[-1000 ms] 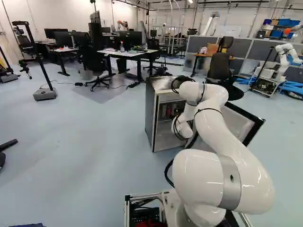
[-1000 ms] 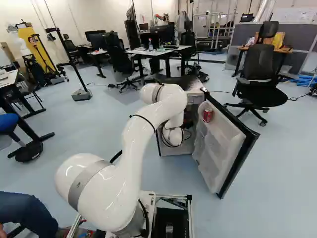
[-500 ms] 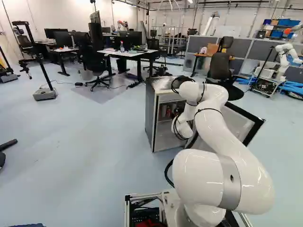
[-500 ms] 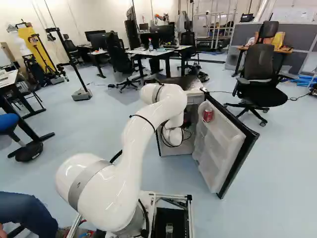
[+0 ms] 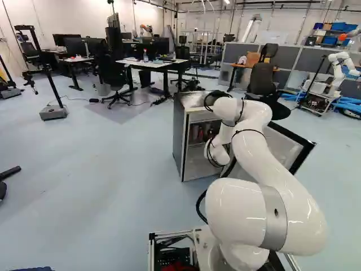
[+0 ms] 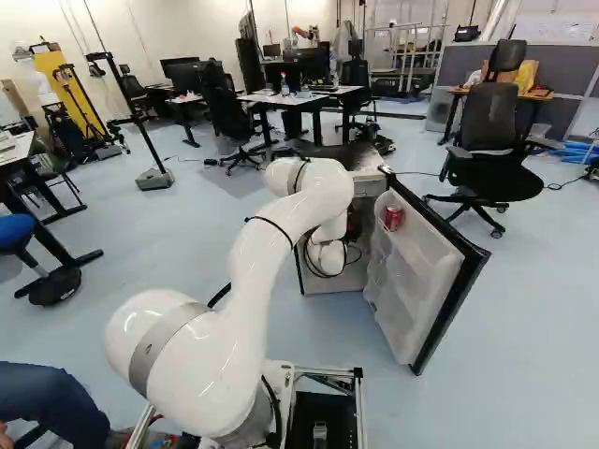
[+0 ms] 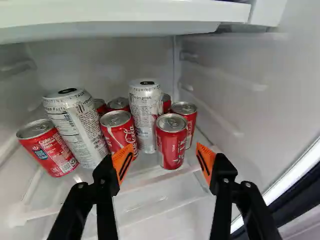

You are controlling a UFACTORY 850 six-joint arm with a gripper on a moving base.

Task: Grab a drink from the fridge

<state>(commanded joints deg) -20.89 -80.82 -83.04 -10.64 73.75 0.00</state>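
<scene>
The fingers (image 7: 105,176) stand wide apart, gripping nothing. Ahead of the gap between them, the nearest red can (image 7: 171,145) stands upright on the fridge shelf (image 7: 145,169), a tall silver can (image 7: 145,117) farther from the fingertips

We had an arm (image 6: 253,290) of shiny white, made from rounded, tube-like parts. A grey band (image 5: 274,221) circled its big near joint and bore one small dark oval mark. Black cables (image 5: 209,151) looped at the far end. Our fingers (image 7: 106,205) were black, with round screws; their pads (image 7: 118,159) were orange.
</scene>
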